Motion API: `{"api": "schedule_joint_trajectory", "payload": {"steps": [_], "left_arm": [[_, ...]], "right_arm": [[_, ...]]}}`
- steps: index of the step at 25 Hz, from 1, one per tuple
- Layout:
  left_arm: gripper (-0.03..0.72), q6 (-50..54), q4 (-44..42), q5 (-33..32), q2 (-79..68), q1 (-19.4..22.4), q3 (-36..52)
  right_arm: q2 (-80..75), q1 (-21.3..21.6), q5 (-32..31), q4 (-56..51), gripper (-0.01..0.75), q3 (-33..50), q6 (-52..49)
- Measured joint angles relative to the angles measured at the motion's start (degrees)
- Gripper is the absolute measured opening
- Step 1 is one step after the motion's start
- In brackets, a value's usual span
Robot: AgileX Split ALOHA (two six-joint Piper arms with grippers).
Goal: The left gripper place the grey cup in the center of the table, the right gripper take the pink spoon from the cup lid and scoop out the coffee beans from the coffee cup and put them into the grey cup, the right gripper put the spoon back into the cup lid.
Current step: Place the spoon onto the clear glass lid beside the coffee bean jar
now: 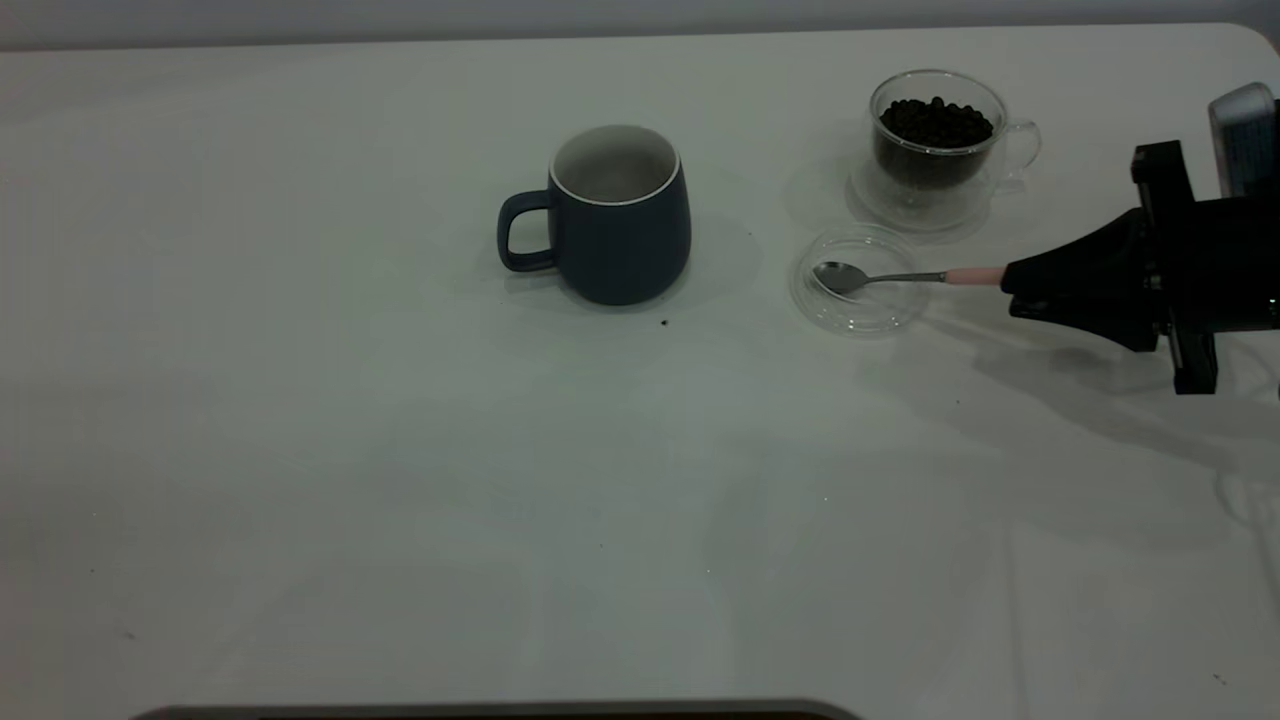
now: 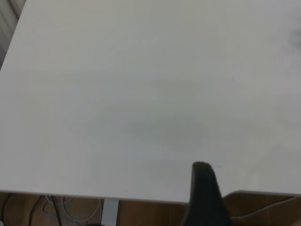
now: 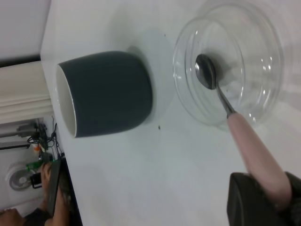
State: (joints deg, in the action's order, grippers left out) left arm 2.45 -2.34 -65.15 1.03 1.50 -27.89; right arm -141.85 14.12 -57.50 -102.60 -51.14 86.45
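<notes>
The grey cup (image 1: 620, 215) stands upright near the middle of the table (image 1: 400, 450), handle to the left; it also shows in the right wrist view (image 3: 108, 94). To its right the clear cup lid (image 1: 860, 280) lies flat, holding the metal bowl of the pink spoon (image 1: 900, 277). My right gripper (image 1: 1008, 280) is shut on the end of the spoon's pink handle (image 3: 254, 150), low over the table. Behind the lid stands the glass coffee cup (image 1: 935, 140) filled with coffee beans (image 1: 937, 122). My left gripper (image 2: 204, 181) is outside the exterior view, above a bare table edge.
Tiny dark specks dot the table in front of the grey cup (image 1: 664, 322). The table's far edge and a rounded corner lie behind the coffee cup. Beyond the table's edge, the right wrist view shows cables and a person's hand (image 3: 44, 174).
</notes>
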Motion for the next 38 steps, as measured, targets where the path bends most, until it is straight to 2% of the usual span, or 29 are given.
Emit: {"api": "schedule_joint_trajectory", "payload": {"steps": [13, 17, 24, 38], "left_arm": [[0.569, 0.0, 0.0, 0.0, 0.0, 0.0, 0.0], [0.569, -0.1, 0.0, 0.0, 0.0, 0.0, 0.0], [0.569, -0.1, 0.0, 0.0, 0.0, 0.0, 0.0], [0.569, -0.2, 0.0, 0.0, 0.0, 0.0, 0.0]], "right_arm": [[-0.2, -0.4, 0.7, -0.8, 0.111, -0.1, 3.5], [-0.2, -0.4, 0.6, -0.8, 0.156, -0.1, 3.7], [-0.2, -0.4, -0.6, -0.8, 0.315, -0.2, 5.0], [-0.2, -1.7, -0.4, -0.8, 0.355, -2.8, 4.7]]}}
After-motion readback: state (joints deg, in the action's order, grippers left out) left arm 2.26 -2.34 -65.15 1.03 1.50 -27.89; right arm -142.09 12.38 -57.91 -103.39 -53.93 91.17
